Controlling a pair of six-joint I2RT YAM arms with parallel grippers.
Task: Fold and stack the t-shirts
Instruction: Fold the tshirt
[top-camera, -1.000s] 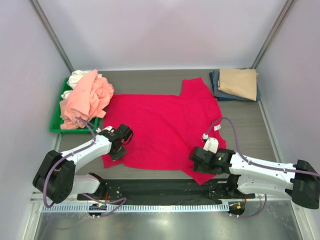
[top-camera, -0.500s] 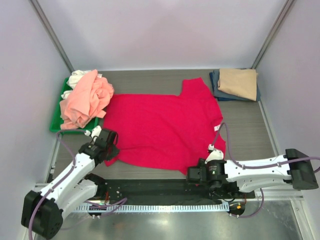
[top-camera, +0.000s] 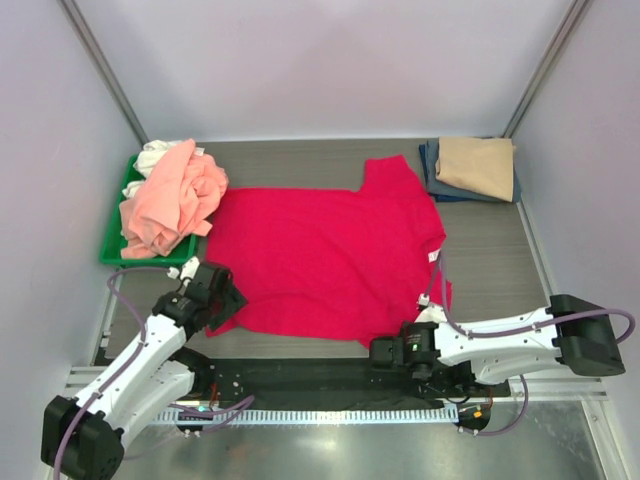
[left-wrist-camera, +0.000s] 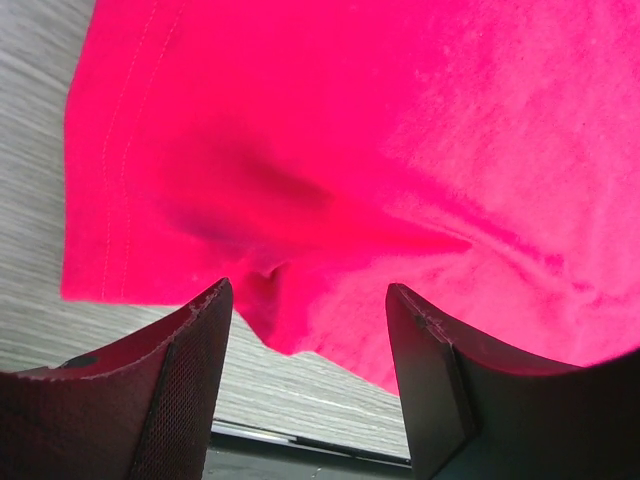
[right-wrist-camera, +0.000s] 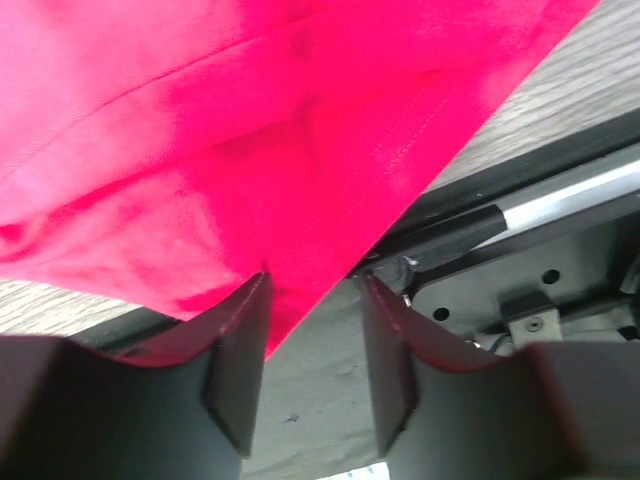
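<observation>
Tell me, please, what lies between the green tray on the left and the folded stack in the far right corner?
The crimson-red t-shirt lies spread flat between the green tray and the folded stack; the top external view shows this.

Crimson-red t-shirt (top-camera: 330, 260): was plain and unprinted, with hem stitching in the same red; it read as hot pink-red in both wrist views. Salmon-pink t-shirt (top-camera: 172, 200): was plain. White t-shirt (top-camera: 150, 156): was plain. Tan t-shirt (top-camera: 478, 163): was a plain sandy beige. Navy blue t-shirt (top-camera: 431, 168): was plain and dark. Tray (top-camera: 108, 252): was bright green. Tabletop (top-camera: 495, 255): was grey with fine wood-grain streaks. Left arm (top-camera: 150, 345) and right arm (top-camera: 500, 340): were white with black joints. Left gripper (left-wrist-camera: 308, 290): had black fingers, one showing a fine mesh pattern and a reddish tinge. Right gripper (right-wrist-camera: 315, 280): had black fingers, likewise tinged red. Walls (top-camera: 320, 70): were pale lilac-white.
</observation>
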